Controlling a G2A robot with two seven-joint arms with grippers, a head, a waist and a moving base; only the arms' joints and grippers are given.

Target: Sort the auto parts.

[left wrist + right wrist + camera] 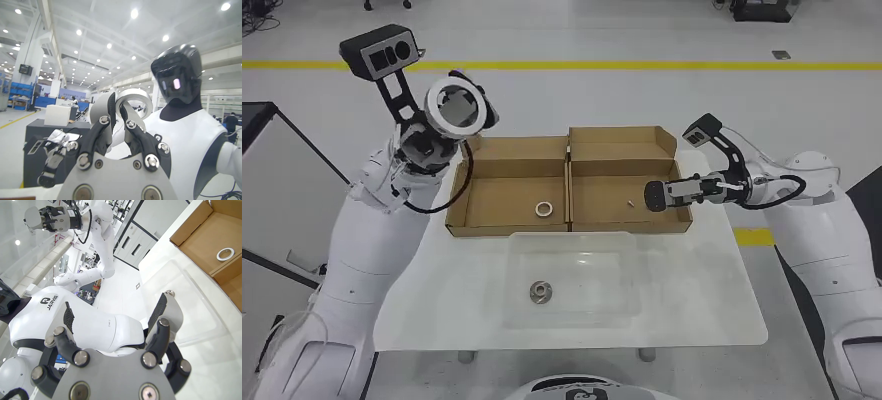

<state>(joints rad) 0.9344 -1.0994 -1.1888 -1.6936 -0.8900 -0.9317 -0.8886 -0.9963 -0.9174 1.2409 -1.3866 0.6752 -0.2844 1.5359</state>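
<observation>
Nearest the robot, a clear plastic tray [592, 300], shallow, rectangular with rounded corners, sits on the glossy white table [702, 290]. Inside it, left of centre, lies one small round metal part [540, 292], grey with a centre hole. Just behind the tray, touching or almost touching it, are two low brown cardboard boxes [507, 150] with matte corrugated walls, standing side by side. A small white ring [544, 209], thin-walled, lies flat in the left box near its right wall. A tiny pale pin-like piece [630, 201] lies in the right box; it is too small to tell its shape further. The right gripper [113, 313] hangs sideways over the right box's right side, pointing toward the box middle, jaws spread wide and empty, with ribbed black rubber pads [157, 309] on silver fingers. Farthest, the left gripper [117, 111] is raised well above the table beyond the left box's far-left corner, clamped narrow on a large metal ring [140, 96]: silver, smooth machined finish, thick wall, with a small hole drilled in its side. One finger sits inside the bore and one outside, pinching the wall. The ring's open face is turned up toward the top camera.
</observation>
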